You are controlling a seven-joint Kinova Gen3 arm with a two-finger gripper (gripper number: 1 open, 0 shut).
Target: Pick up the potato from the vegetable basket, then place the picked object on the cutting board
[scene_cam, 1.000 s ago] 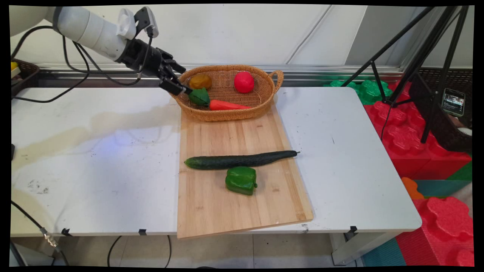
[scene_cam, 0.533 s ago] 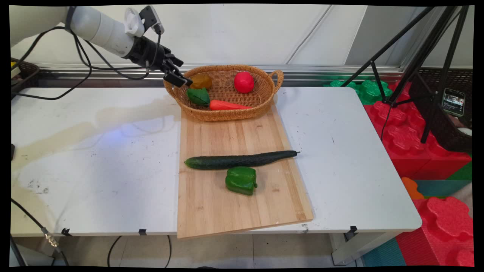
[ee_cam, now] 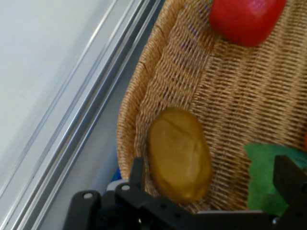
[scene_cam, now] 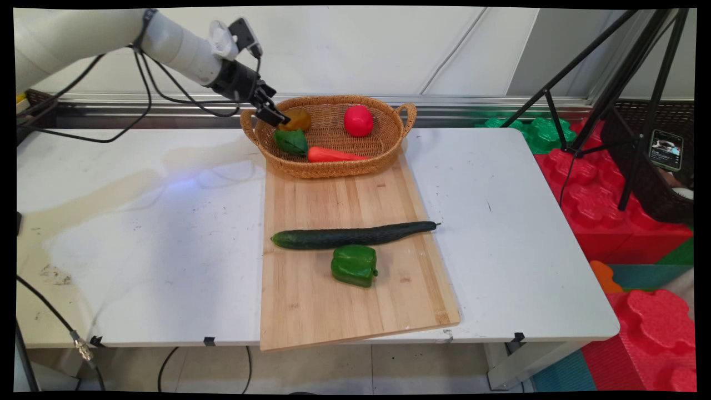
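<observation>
Gripper (scene_cam: 276, 118) (ee_cam: 211, 191): we are seeing it hanging over the left end of the wicker basket (scene_cam: 333, 166) (ee_cam: 225, 96), its fingers spread wide and holding nothing. In the hand view one finger (ee_cam: 136, 175) is sitting at the left edge of the brown potato (scene_cam: 295, 119) (ee_cam: 179, 153) and the other finger (ee_cam: 290, 179) is standing beyond the green leafy piece (scene_cam: 291, 141) (ee_cam: 264, 177), so the potato is lying between them, nearer the left finger. We cannot tell whether either finger is touching it.

Basket contents: we are counting four items. The potato is resting at the back left, against the basket wall. The green leafy piece is lying just in front of it. An orange carrot (scene_cam: 333, 155) is lying along the front wall, its thick end next to the green piece. A red tomato-like item (scene_cam: 358, 120) (ee_cam: 247, 19) is sitting at the back, well apart from the potato.

Wooden cutting board (scene_cam: 311, 311): we are noting the basket standing across its far end. A dark green cucumber (scene_cam: 353, 235) is lying crosswise at mid-board, and a green bell pepper (scene_cam: 354, 265) is sitting just in front of it.

White table (scene_cam: 139, 250): it is carrying the board, whose near edge is overhanging the table's front. Black cables (scene_cam: 128, 105) are hanging from the arm on the left.
</observation>
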